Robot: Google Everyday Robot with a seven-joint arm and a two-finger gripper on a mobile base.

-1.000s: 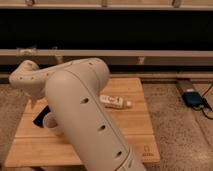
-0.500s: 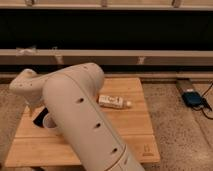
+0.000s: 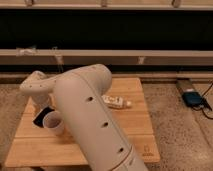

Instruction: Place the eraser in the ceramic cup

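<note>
Eraser (image 3: 40,118) is seen lying flat on the wooden board (image 3: 136,125), just beside the ceramic cup (image 3: 53,121) on its left. The cup is stood upright. The gripper is hidden behind the white arm (image 3: 85,117) over the board's left part; its jaws are spread wide, and nothing is seen held. A white labelled bottle (image 3: 116,102) is laid mid-board.

White arm (image 3: 92,125) fills centre, wrist bent toward left. Gripper (image 3: 44,104) mostly hidden under wrist, above left part of wooden board (image 3: 137,127); jaws spread wide, nothing held. Black eraser (image 3: 40,118) flat on board, just left of white ceramic cup (image 3: 54,123), cup upright. White labelled bottle (image 3: 114,102) lying right of arm. Blue device (image 3: 192,97) off board, on speckled desk (image 3: 175,145).
</note>
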